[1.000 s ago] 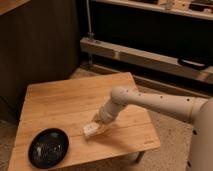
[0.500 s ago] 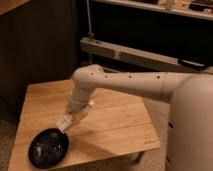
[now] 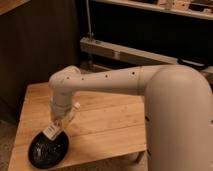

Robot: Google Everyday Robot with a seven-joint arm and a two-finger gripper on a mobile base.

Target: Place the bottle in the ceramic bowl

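Note:
The black glossy ceramic bowl sits on the front left corner of the wooden table. My gripper hangs from the white arm, which reaches in from the right. It is shut on the small whitish bottle and holds it tilted. The bottle's lower end is just above the bowl's far rim. The gripper hides part of the bottle.
The low table's front edge and left edge lie close to the bowl. A dark cabinet wall stands behind the table. A metal rail runs along the back right. My large white arm body fills the right side.
The arm has swung left across the table with the bottle in the gripper, from the table's middle right to above the bowl's rim.

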